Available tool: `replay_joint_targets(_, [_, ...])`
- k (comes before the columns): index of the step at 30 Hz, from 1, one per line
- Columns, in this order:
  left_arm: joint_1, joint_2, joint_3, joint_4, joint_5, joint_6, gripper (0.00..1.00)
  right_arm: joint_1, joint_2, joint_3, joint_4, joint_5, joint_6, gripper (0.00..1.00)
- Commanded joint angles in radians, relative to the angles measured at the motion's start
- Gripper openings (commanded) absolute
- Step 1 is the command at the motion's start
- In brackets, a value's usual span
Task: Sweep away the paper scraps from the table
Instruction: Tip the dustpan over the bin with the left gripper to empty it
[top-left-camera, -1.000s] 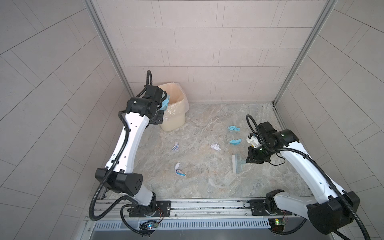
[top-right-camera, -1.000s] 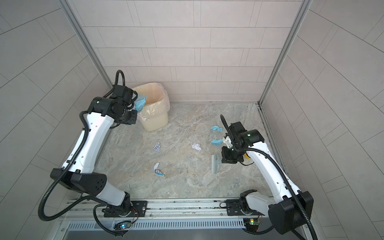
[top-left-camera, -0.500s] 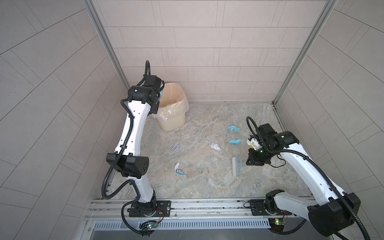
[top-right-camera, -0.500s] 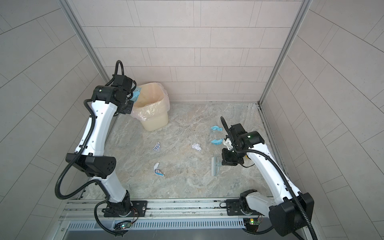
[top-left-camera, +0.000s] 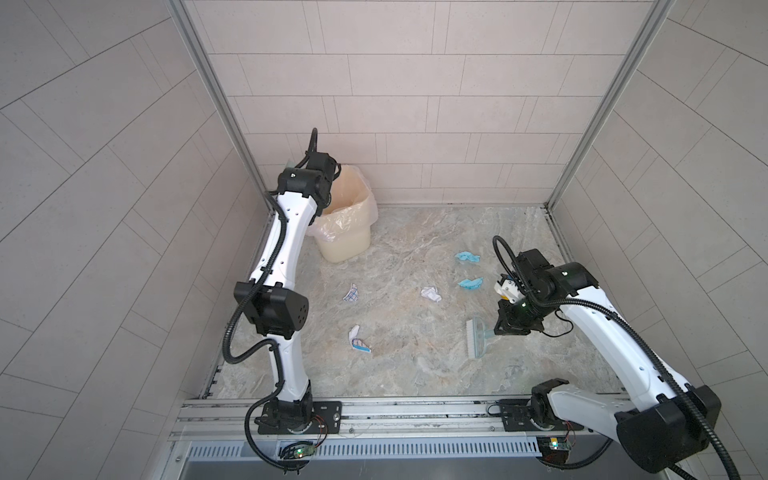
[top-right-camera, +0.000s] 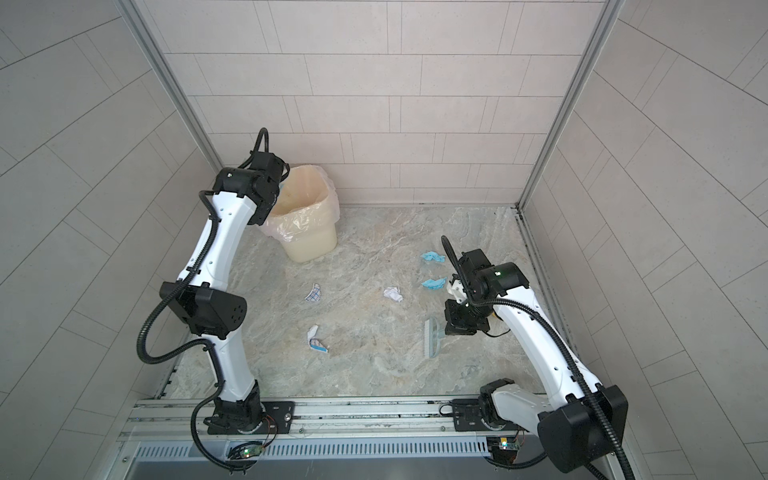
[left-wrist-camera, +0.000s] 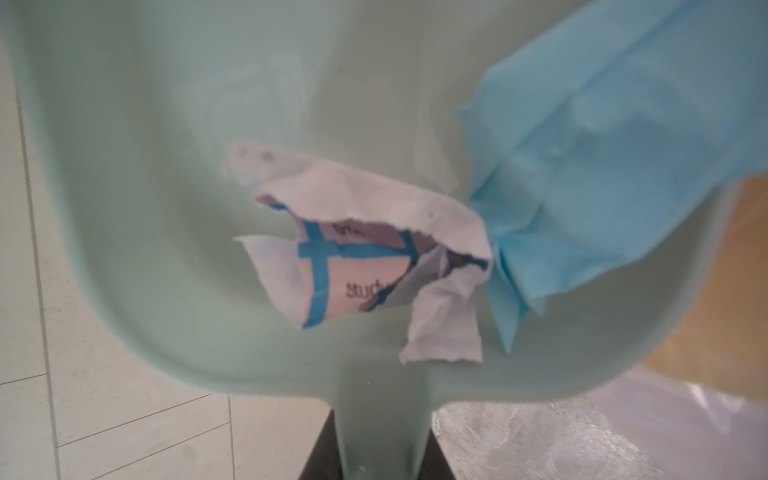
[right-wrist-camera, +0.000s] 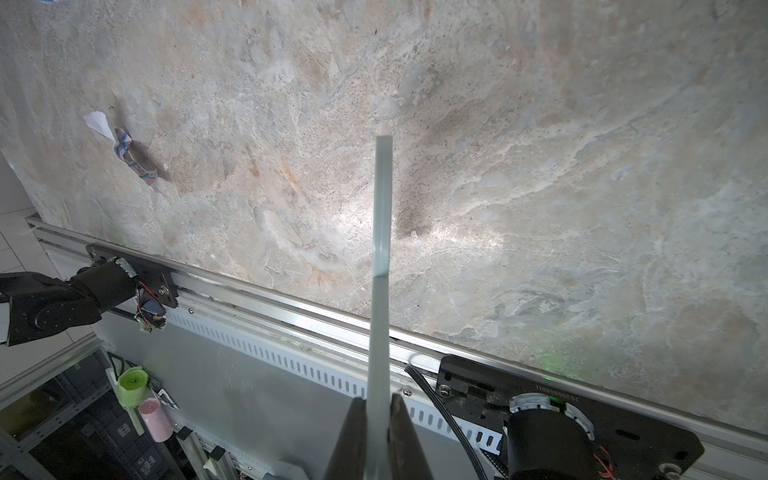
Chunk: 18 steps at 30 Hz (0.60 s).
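The left claw (left-wrist-camera: 384, 451) is clenched on the handle of the one pale green dustpan (left-wrist-camera: 187, 208), with its two dark fingers (left-wrist-camera: 318, 453) pressing the stem from either side. In both top views the claw itself is hidden behind its wrist, which sits over the rim of the single beige, plastic-lined bin (top-left-camera: 347, 237) (top-right-camera: 309, 241). The bin stands at 11 o'clock on the table (top-left-camera: 415, 374).

Two paper scraps (left-wrist-camera: 353, 257) lie in the pan. One is white with blue print. Touching it is a light blue scrap (left-wrist-camera: 602, 166), which reaches the pan's edge nearest the bin.

Five more lie on the table, all apart from one another:
- A grid-print scrap (top-left-camera: 351, 294) lies at 9 o'clock.
- A white-and-blue scrap (top-left-camera: 359, 340) lies at 7 o'clock.
- A crumpled white scrap (top-left-camera: 431, 294) lies just to 3 o'clock of centre.
- A far blue scrap (top-left-camera: 467, 257) lies at 2 o'clock.
- A near blue scrap (top-left-camera: 471, 283) lies close by, nearer 3 o'clock.

The right claw (top-left-camera: 503, 330) (right-wrist-camera: 378, 415) grasps the handle of the one pale blue brush (top-left-camera: 477, 338) (right-wrist-camera: 382, 199) at 4 o'clock. The white bristles face 9 o'clock. Whether the bristles touch the table cannot be told.
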Motion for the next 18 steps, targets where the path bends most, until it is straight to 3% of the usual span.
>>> replay_joint_targets(1, [-0.038,0.008,-0.014,0.033,-0.161,0.079,0.0,-0.002,0.0,0.011,-0.041,0.002,-0.015,0.0])
replay_joint_targets(10, [-0.105,0.018,-0.121,0.226,-0.383,0.325,0.0,-0.002,0.004,0.012,-0.046,0.005,-0.026,0.0])
replay_joint_targets(18, [-0.128,-0.087,-0.4,0.814,-0.503,0.883,0.0,-0.001,-0.021,-0.007,-0.046,0.005,-0.028,0.0])
